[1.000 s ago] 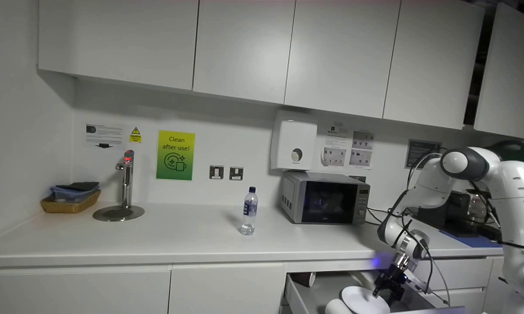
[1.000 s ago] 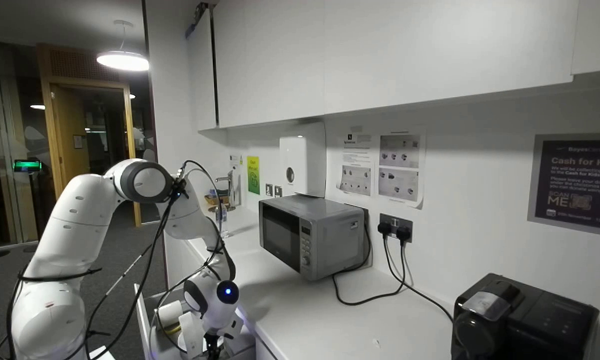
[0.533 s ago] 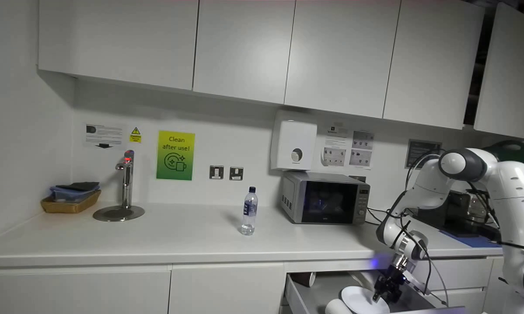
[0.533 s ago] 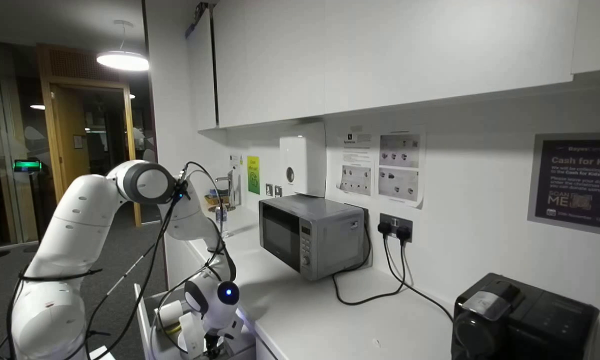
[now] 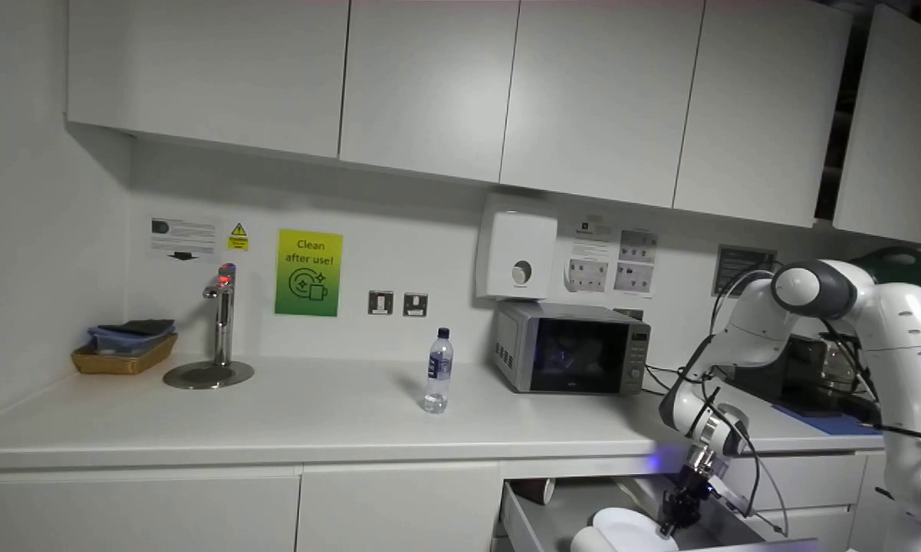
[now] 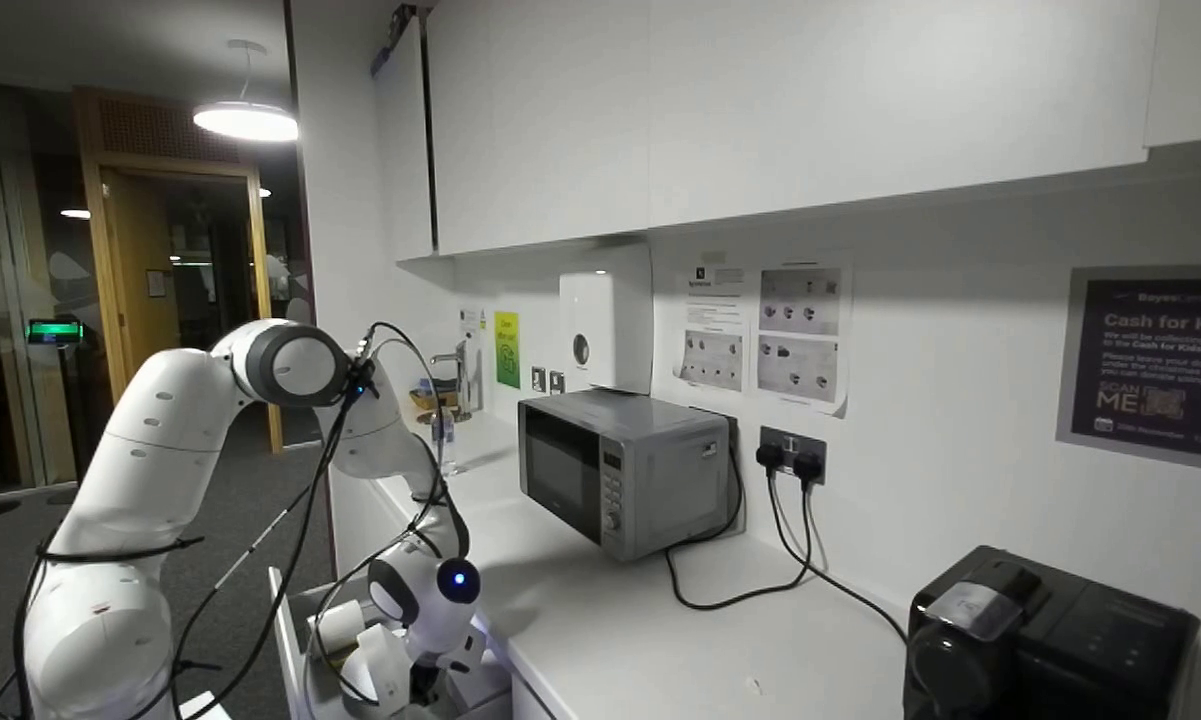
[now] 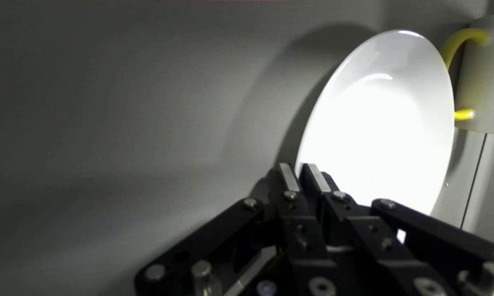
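White plate (image 7: 382,139) has slid a little since a second ago, and the gripper (image 7: 298,165) has closed up from spread fingers. Now its fingers (image 7: 318,179) pinch the edge of the plate, one on each side, with just a thin gap between them. Past the fingertips, the rest of the plate reaches out to the right in the wrist view. Both are down low in a pulled-out drawer (image 7: 148,102). Across the plate from the gripper is a white mug (image 7: 483,82) with a yellow handle. It lies on its side, handle toward the plate; it is hard to tell if they touch. A dark brown cup (image 5: 533,491) is in the drawer too, apart from the gripper. Higher than the gripper, on the white counter (image 5: 314,414), a grey microwave (image 5: 583,349) sits, and a clear bottle (image 5: 438,376) stands upright, farther off.
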